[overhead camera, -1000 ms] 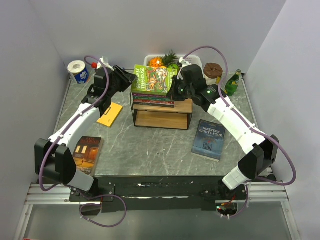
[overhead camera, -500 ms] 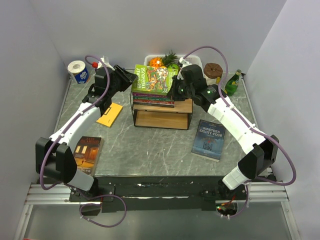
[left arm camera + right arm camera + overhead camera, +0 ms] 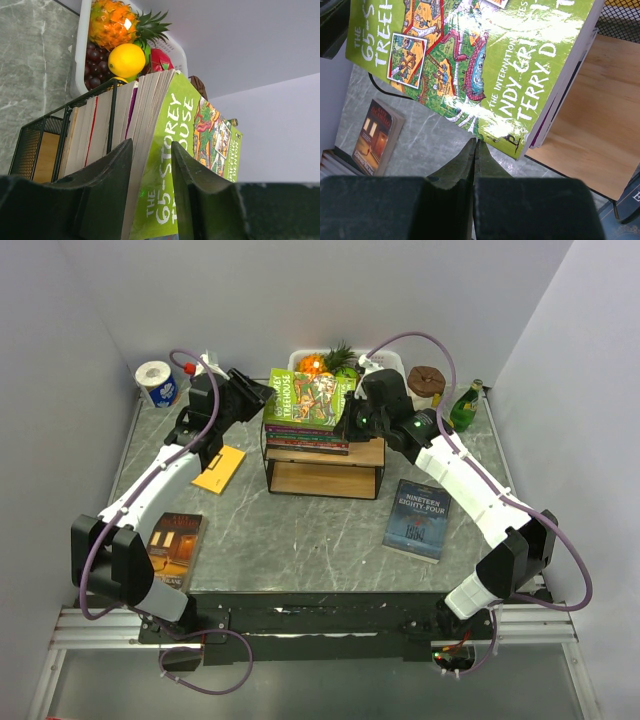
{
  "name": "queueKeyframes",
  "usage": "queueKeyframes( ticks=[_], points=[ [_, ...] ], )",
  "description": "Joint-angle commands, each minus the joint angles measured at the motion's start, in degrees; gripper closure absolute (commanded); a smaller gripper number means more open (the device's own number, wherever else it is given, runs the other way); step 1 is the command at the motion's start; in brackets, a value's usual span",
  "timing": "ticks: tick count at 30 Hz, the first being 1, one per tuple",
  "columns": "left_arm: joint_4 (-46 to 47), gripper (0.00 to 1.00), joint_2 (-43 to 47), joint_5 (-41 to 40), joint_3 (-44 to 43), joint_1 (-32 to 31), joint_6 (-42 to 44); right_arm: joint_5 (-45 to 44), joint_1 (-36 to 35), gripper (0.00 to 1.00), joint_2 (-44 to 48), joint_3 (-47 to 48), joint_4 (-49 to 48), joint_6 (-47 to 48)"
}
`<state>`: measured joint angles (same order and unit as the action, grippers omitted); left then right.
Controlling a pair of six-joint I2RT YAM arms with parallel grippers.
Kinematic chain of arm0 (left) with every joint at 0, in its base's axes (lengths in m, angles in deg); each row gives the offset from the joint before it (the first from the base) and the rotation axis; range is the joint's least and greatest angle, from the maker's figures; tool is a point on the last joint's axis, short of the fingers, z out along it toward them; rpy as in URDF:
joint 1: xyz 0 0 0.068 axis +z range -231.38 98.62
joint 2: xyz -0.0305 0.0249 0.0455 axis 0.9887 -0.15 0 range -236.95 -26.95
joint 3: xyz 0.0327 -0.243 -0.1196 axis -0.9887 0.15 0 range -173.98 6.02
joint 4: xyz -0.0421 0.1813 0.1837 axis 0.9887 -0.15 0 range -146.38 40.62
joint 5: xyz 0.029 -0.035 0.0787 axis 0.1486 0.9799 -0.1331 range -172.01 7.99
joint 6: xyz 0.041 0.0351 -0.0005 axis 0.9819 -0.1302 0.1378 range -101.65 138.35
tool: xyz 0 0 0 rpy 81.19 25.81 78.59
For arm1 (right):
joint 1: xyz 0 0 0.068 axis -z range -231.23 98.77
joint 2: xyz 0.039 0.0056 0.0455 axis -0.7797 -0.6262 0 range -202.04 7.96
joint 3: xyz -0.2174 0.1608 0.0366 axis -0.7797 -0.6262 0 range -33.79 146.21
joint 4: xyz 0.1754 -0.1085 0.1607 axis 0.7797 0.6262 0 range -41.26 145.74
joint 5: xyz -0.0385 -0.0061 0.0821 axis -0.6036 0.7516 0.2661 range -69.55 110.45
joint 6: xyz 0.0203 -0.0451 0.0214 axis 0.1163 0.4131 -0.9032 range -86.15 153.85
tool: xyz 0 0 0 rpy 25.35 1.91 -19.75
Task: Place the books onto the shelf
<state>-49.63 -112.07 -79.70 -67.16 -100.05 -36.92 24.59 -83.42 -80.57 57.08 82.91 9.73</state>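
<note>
the left arm [image 3: 152, 488] and right arm [image 3: 468, 488] wore white shells between bulky black joint housings. a purple cable [image 3: 405, 335] looped along each. a green light [image 3: 414, 423] glowed near the right wrist. the left end effector [image 3: 150, 150] and right end effector [image 3: 475, 146] had dark wedge-shaped fingers [image 3: 107, 190].

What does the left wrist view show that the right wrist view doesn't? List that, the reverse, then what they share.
Left wrist only: the white fruit basket with pineapple, yellow fruit and grapes; the stacked books' page edges; the left gripper beside the green Treehouse book. Right wrist only: the brown book lying on the table, a dark blue book's corner, the shut right gripper. Both: the green Treehouse book and the shelf.
</note>
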Motion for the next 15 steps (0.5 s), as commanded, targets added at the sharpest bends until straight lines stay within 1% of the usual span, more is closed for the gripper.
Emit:
queueKeyframes(
  ticks=[1, 12, 15],
  points=[
    [2.80, 0.58, -0.04, 1.91, -2.05, -0.31, -0.81, -0.63, 0.81, 1.00, 2.13, 2.21, -0.77, 0.92],
    [2.45, 0.58, 0.13, 1.65, -2.31, -0.31, -0.46, 0.25, 1.34, 1.00, 2.66, 1.77, -1.39, 0.92],
    [1.40, 0.54, 0.66, 0.07, -2.83, -0.22, -0.20, 2.09, 1.25, 0.99, 3.28, 1.24, -2.53, 0.92]
  ],
)
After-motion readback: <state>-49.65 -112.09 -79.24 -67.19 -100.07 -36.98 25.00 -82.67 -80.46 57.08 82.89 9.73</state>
